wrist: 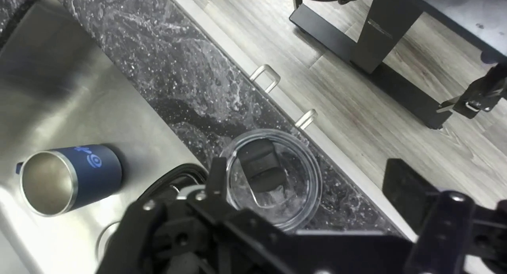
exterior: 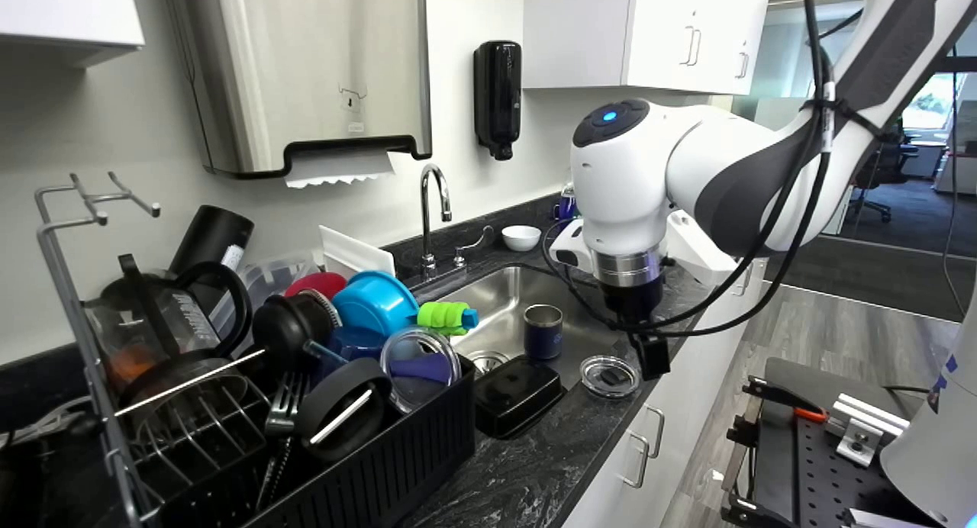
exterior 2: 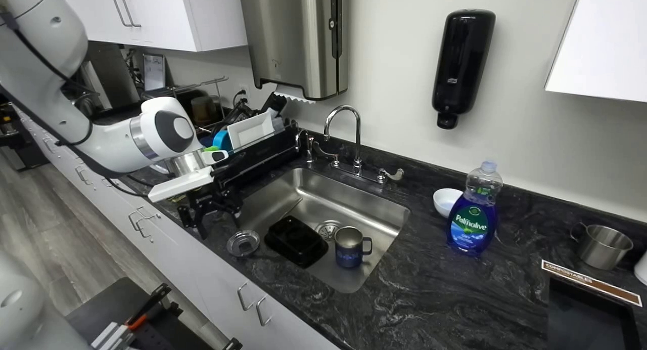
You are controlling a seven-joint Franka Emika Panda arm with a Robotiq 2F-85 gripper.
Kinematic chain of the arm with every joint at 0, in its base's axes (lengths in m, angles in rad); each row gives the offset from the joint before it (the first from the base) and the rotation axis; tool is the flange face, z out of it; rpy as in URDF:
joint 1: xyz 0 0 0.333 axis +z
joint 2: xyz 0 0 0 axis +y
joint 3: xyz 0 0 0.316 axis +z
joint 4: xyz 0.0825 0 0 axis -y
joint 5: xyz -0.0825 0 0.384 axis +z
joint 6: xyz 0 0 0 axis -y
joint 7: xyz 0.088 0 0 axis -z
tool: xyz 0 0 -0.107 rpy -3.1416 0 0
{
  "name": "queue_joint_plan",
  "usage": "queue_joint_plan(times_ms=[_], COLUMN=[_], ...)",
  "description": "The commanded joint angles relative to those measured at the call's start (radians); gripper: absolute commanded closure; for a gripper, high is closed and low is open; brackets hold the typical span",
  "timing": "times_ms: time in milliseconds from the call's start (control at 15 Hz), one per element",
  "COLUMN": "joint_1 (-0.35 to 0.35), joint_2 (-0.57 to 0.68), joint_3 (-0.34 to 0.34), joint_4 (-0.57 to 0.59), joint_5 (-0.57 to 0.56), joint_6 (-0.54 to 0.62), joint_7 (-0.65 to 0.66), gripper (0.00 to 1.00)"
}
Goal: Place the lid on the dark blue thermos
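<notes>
Lid [wrist: 273, 179] lay flat on the bench [exterior 2: 455, 299] by its front edge, beside the sink [exterior 2: 328, 193] | gripper [wrist: 307, 173] hung above that edge near the lid, released, its fingers [wrist: 404, 191] spread | black container [exterior 2: 295, 241] sat in the sink | dark blue thermos [exterior 2: 349, 254] stood upright, uncovered, in the sink | faucet [exterior 2: 358, 137] rose by the back edge

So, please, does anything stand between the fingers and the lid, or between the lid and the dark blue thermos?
Nothing visible stands between the open fingers and the lid. Toward the dark blue thermos, a black container at the front edge of the sink lies partly between; lifting the lid first would probably clear it.
</notes>
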Motion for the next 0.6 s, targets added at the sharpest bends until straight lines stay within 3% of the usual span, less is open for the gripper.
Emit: queue_joint_plan(times_ms=[0, 533], joint_1=[0.002, -0.001], joint_2=[0.019, 0.089], joint_3=[-0.018, -0.045], joint_4=[-0.005, -0.022], joint_5=[-0.050, -0.096], joint_6=[0.087, 0.203], joint_7=[-0.016, 0.001], gripper=[0.00, 0.00])
